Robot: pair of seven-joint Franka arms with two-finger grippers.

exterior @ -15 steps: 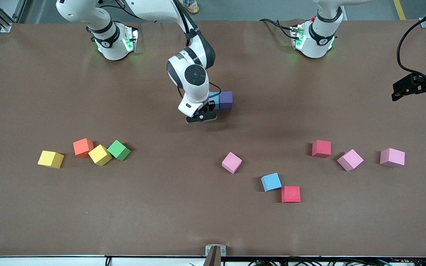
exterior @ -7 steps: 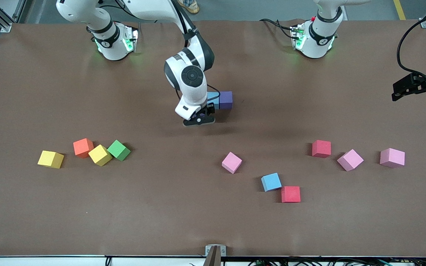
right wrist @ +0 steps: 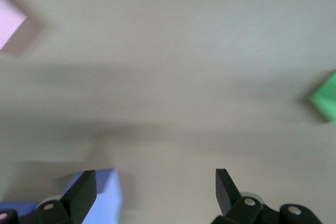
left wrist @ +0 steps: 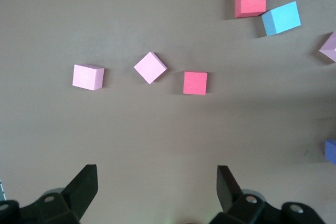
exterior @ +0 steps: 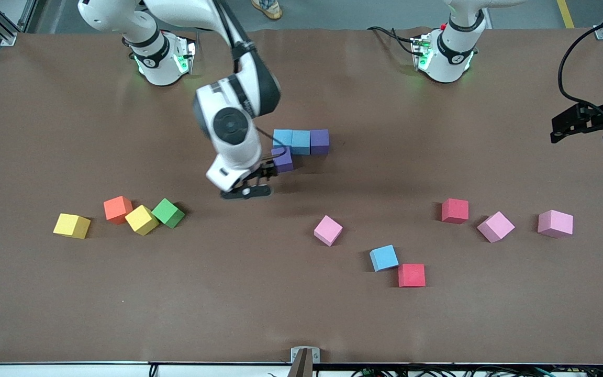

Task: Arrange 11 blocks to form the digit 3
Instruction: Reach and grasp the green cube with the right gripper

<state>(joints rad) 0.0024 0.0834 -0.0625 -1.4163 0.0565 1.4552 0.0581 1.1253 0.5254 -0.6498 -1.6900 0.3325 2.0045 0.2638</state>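
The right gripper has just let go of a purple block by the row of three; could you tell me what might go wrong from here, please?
1. The right gripper, open, is already up and clear of the purple block; pulling away, a finger can no longer nudge it off the row.
2. That block sits slightly askew against the light blue end block, so the column may start crooked.
3. The yellow block touches the orange block and green block; grasping one may shove its neighbours.

My white-and-black arms work over a plain brown table (exterior: 71,293). Blocks: two light blue (exterior: 291,141), two purple (exterior: 320,141), a third light blue (exterior: 383,257), two red (exterior: 411,275), one orange (exterior: 117,208), two yellow (exterior: 141,220), one green (exterior: 168,212), one bright pink (exterior: 328,230), two paler mauve-pink (exterior: 555,223).
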